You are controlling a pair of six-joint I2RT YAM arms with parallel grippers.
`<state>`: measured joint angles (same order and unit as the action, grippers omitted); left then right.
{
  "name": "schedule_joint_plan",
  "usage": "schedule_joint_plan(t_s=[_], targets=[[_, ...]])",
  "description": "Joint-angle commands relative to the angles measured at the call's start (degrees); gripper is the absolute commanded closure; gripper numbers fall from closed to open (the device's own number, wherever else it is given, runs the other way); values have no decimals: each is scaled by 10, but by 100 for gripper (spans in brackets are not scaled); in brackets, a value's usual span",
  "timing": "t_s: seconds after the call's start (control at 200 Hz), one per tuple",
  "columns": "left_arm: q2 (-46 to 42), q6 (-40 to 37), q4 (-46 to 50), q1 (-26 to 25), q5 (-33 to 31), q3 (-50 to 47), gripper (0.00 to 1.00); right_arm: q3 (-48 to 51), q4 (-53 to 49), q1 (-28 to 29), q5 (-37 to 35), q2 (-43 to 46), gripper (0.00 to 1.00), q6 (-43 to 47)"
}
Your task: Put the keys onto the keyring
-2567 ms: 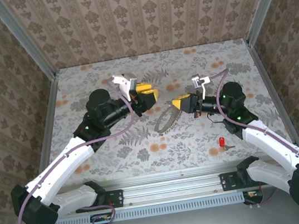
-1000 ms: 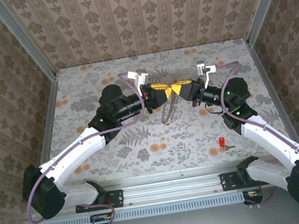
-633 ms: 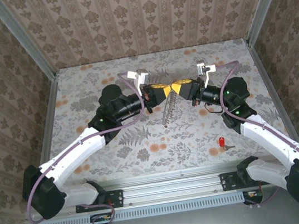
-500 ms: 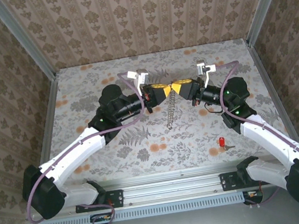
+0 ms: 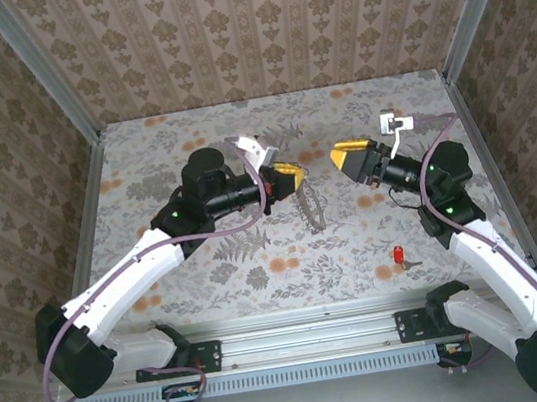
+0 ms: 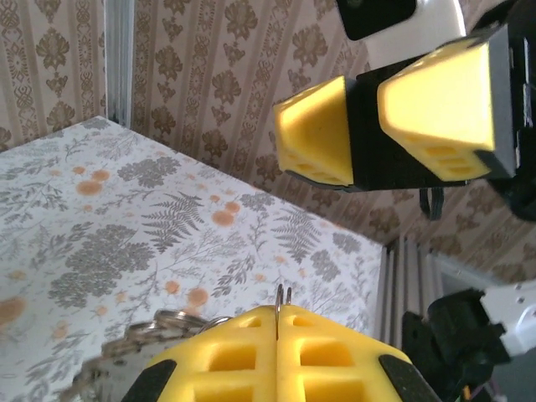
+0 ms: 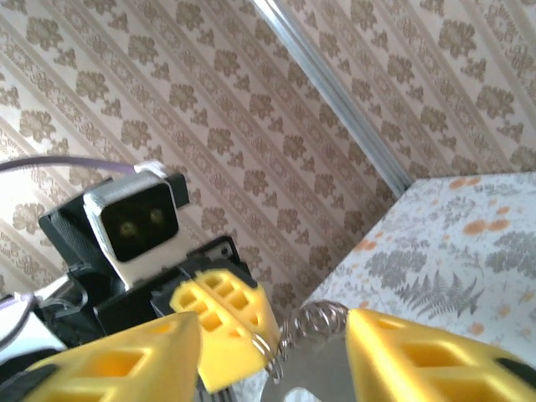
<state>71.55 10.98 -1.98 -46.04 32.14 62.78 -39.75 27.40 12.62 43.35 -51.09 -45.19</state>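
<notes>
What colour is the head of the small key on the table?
The key has a bright red head; the top external view shows it best.

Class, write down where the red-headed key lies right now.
Top view: the key lies on the table near the front edge, just left of the right arm.

Keyring (image 6: 172,319) cut off at the left wrist view's bottom edge; key (image 5: 399,255) blade tiny, indistinct.
</notes>
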Motion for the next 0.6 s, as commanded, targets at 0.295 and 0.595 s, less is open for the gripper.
schedule_joint_plan(t_s=[0.295, 0.595], targets=[[25, -157, 129, 16, 131, 87, 100, 32, -28, 20, 101, -5, 44, 32], [52, -153, 153, 14, 156, 113, 100, 38, -11, 38, 111, -21, 51, 43]])
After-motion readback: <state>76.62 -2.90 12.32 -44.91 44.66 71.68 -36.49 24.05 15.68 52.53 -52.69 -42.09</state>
